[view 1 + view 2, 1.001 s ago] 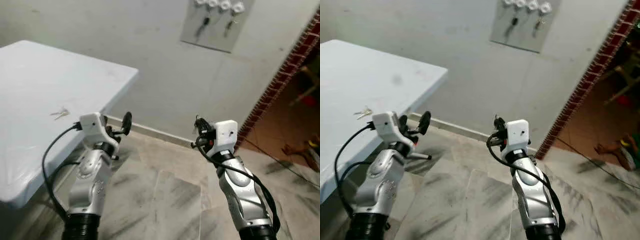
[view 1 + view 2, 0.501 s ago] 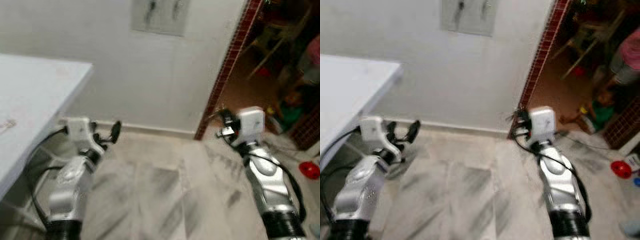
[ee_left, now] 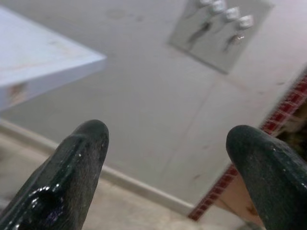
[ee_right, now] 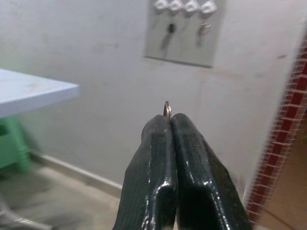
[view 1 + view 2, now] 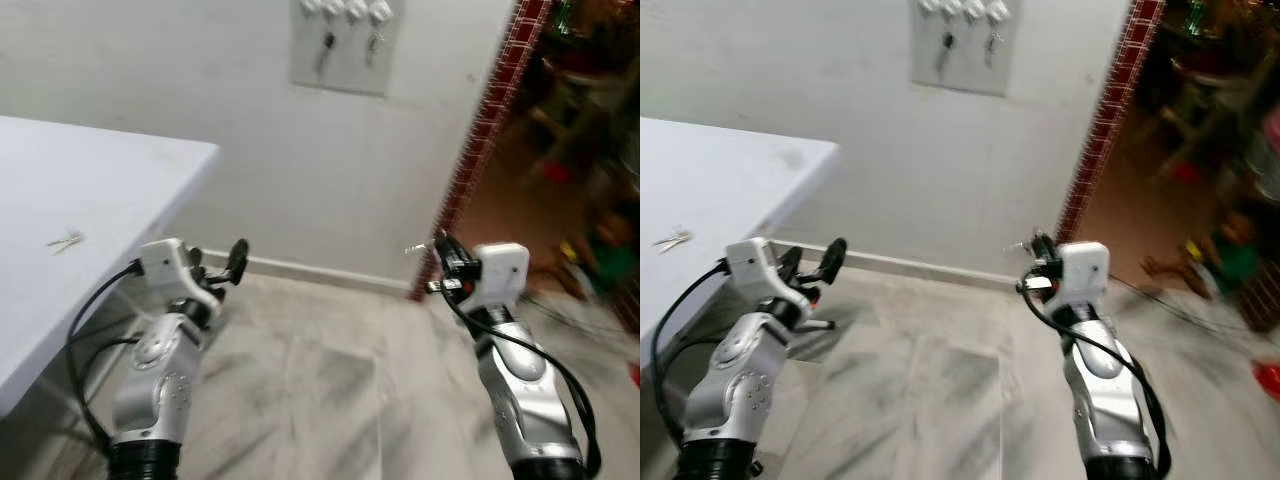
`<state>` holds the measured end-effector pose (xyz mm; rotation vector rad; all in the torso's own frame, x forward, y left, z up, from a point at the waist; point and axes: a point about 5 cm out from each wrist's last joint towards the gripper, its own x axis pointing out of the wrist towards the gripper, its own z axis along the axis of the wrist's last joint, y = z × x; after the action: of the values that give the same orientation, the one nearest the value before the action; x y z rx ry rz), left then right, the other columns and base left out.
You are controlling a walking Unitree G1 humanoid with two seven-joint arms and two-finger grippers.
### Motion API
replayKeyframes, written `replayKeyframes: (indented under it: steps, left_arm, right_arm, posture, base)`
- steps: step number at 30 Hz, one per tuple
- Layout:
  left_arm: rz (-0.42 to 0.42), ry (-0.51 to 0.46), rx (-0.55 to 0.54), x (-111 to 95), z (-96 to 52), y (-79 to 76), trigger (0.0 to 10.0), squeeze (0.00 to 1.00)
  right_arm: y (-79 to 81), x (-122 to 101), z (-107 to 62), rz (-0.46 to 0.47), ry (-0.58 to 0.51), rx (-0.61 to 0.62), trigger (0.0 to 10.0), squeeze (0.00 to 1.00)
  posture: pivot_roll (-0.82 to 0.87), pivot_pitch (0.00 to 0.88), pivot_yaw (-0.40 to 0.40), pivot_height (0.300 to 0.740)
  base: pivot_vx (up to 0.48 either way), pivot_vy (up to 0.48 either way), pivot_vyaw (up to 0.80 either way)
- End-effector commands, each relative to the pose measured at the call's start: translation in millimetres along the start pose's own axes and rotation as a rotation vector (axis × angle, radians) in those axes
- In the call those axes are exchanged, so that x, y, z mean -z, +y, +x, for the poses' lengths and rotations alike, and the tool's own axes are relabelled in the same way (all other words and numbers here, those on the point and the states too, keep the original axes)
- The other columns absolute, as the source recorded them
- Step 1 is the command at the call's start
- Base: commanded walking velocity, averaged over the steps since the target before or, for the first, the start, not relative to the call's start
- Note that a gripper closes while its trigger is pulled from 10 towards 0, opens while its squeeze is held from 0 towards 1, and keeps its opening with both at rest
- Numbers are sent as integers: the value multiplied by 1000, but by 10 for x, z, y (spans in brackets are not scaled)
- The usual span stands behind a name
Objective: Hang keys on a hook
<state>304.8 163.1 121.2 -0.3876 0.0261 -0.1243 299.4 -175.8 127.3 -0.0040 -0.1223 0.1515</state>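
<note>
Pinched tight together, the right gripper (image 4: 170,120) has its 2 black fingers closed on a small metal key ring (image 4: 167,109), and only the top loop of it pokes out past the fingertips, standing upright in line with the fingers. The keys on that ring show outside the fingers, beside the fingertips. Over on the other side, the left gripper (image 3: 165,139) is spread wide with nothing in it, fingers (image 3: 79,163) well apart.

Both arms are raised in front of the robot above a grey marbled floor (image 5: 330,390), both aimed toward the white wall (image 5: 250,140). Up on that wall is the grey hook board (image 5: 343,45), carrying 4 white hooks (image 4: 183,5) in a row; 2 of them already have keys (image 4: 170,28) dangling straight down, long axis vertical. The held ring is well short of the board and below it.

On the left sits a white table (image 5: 90,200), with another bunch of keys (image 5: 65,240) lying flat on it. A red brick doorway edge (image 5: 480,150) runs down the right.
</note>
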Motion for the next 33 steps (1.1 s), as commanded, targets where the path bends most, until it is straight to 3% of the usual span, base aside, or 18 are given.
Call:
replayKeyframes:
  steps: [1, 10, 33]
  left_arm:
    - [8, -8, 7, -46, 30, -13, 10000, 0]
    - [9, -5, 11, -52, 48, -17, 10000, 0]
    - [16, -39, 19, -196, 125, 18, 10000, 0]
  right_arm:
    - [-13, -69, 15, -4, -21, 0, 10000, 0]
    - [-58, -78, -17, -7, -10, 11, 10000, 0]
    - [5, -165, 73, 17, -47, -11, 10000, 0]
  posture:
    - [12, 30, -68, 732]
    - [8, 29, -65, 732]
    - [21, 34, -59, 732]
  base:
    - [322, 0, 0]
    - [290, 0, 0]
    - [42, 0, 0]
